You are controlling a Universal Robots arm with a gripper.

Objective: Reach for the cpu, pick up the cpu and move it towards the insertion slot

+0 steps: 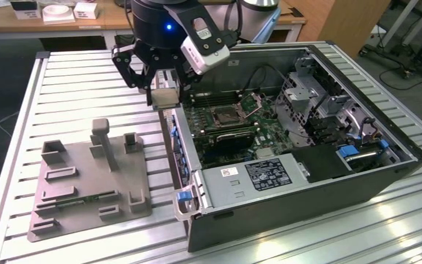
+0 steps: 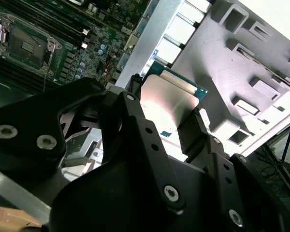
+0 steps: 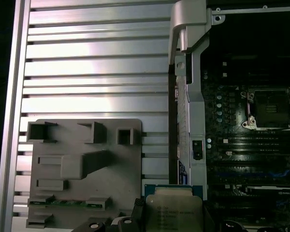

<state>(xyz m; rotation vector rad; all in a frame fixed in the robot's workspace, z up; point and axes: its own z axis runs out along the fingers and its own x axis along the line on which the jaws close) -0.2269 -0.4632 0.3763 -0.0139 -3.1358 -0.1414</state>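
cpu (image 1: 165,97): held up in the air by the gripper (image 1: 163,88), above the case wall (image 1: 184,144) that stands between the fixture (image 1: 86,181) and the board; well clear of both. also seen in the second wrist view (image 2: 166,104) and the first wrist view (image 3: 174,212).
jaws: pinching the cpu by two opposite edges; dark fingers (image 2: 193,133) flank the metal lid in the second wrist view.
handling (judged): light, thin, stiff. smooth metal lid, likely slippery, so the edge hold suits it. underside contacts are probably delicate; green rim (image 2: 181,79) shows past the lid.
slot (image 1: 228,115): on the board inside the open case, dark centre, metal frame; hinged plate (image 1: 253,104) stands raised on its far right side. to the exterior view's right of the cpu, lower down.
fixture: grey, on the table (image 1: 72,82) at the exterior view's left; green stick (image 3: 65,203) lies in its near row.
edges: case wall top directly beneath the cpu; raised plate and drive cage (image 1: 310,93) stand beyond the slot.
open room: air above the board looks free between cpu and slot; cables (image 1: 259,74) run along the far side.
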